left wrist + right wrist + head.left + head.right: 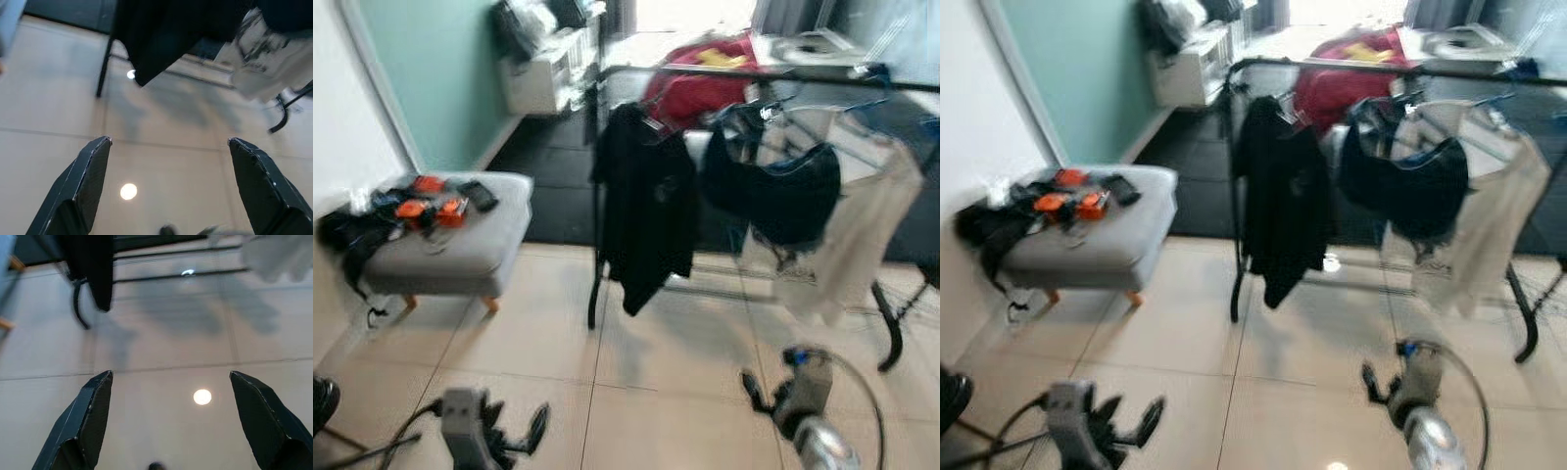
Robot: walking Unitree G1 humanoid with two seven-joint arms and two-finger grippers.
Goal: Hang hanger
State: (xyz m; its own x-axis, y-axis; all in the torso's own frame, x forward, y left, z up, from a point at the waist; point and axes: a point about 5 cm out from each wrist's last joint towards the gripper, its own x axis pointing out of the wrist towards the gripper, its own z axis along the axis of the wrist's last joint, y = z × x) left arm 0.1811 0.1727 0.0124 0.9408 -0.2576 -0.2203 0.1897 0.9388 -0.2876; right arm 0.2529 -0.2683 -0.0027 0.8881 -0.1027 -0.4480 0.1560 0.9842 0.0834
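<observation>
Both the left gripper and the right gripper hang low over the tiled floor with fingers spread wide and empty, while hangers carry clothes on the black clothes rack beside a grey stool.

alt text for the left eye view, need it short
A black clothes rack stands on pale floor tiles, holding a black jacket, a dark navy garment and a cream shirt. To its left, a grey ottoman carries orange and black items. Both hands, left hand and right hand, hang low and empty, fingers open.
</observation>
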